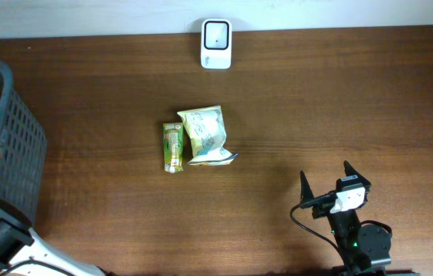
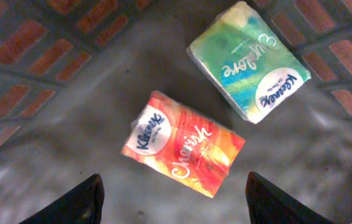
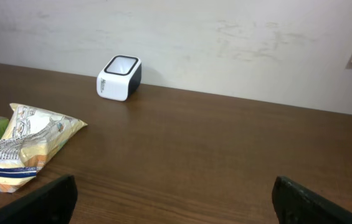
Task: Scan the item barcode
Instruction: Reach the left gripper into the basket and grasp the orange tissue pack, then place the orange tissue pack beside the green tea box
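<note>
Surface: dark brown wooden table [image 1: 339, 115], grain running left to right, far edge against a pale wall.
Far edge, about the middle: white scanner [image 1: 216, 44] with a dark window facing up, standing at the wall.
Centre: pale snack bag [image 1: 207, 136], crumpled, lying flat.
Beside it: narrow green pack [image 1: 173, 147], lying flat against the bag's left side, long axis towards the far edge.
Left edge: dark lattice basket [image 1: 21, 146], upright, well apart from the centre pair.
</note>
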Controlling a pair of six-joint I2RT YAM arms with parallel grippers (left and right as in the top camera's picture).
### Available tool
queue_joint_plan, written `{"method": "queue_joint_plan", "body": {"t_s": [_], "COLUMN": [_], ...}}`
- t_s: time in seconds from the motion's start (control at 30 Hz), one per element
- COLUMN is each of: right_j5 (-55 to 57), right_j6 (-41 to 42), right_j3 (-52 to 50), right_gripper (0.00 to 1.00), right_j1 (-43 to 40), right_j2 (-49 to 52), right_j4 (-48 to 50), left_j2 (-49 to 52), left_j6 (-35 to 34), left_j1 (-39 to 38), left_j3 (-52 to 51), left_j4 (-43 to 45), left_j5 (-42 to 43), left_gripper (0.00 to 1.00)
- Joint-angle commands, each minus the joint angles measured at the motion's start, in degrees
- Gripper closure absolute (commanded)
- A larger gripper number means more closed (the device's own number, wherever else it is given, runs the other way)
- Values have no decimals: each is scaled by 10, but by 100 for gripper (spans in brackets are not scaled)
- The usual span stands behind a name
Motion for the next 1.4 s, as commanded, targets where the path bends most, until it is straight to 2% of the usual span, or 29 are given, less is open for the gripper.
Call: {"method": "queue_joint_plan", "body": {"t_s": [0.0, 0.17, 0.3, 0.33, 0.4, 0.47, 0.6, 0.83, 1.03, 1.1, 1.17, 1.23, 1.37], "right_j5": [5, 5, 5, 5, 5, 5, 5, 5, 5, 5, 5, 5, 5], "right_j6": [2, 2, 2, 2, 2, 2, 2, 2, 2, 2, 2, 2, 2], "right_j3": [-5, -5, -5, -5, -5, -5, -5, -5, -5, -5, -5, -5, -5], "right_gripper": [1, 1, 1, 1, 1, 1, 1, 1, 1, 1, 1, 1, 1], "right_j1": [2, 2, 2, 2, 2, 2, 2, 2, 2, 2, 2, 2, 2], "right_j2": [-4, -4, -4, -4, -4, -4, -4, -4, -4, -4, -4, -4, -4], "right_j4": [0, 0, 0, 0, 0, 0, 0, 0, 0, 0, 0, 0, 0], "left_j2": [38, 86, 110, 112, 111, 111, 108, 3, -201, -268, -293, -295, -269], "left_j6": [29, 68, 69, 69, 69, 69, 38, -64, -138, -137, -136, -102, -101], "left_j1": [-3, -3, -3, -3, -3, -3, -3, -3, -9, -47, -94, -218, -441], "left_j3": [-5, -5, -5, -5, -5, -5, 0, 91, 132, 132, 132, 128, 52], "left_j4": [2, 18, 23, 21, 14, 3, -18, -77, -80, -96, -123, -179, -211], "left_j5": [10, 15, 16, 17, 16, 16, 17, 81, 246, 263, 262, 250, 92], "left_gripper": [29, 27, 26, 35, 65, 81, 100, 100, 100, 100, 100, 100, 100]}}
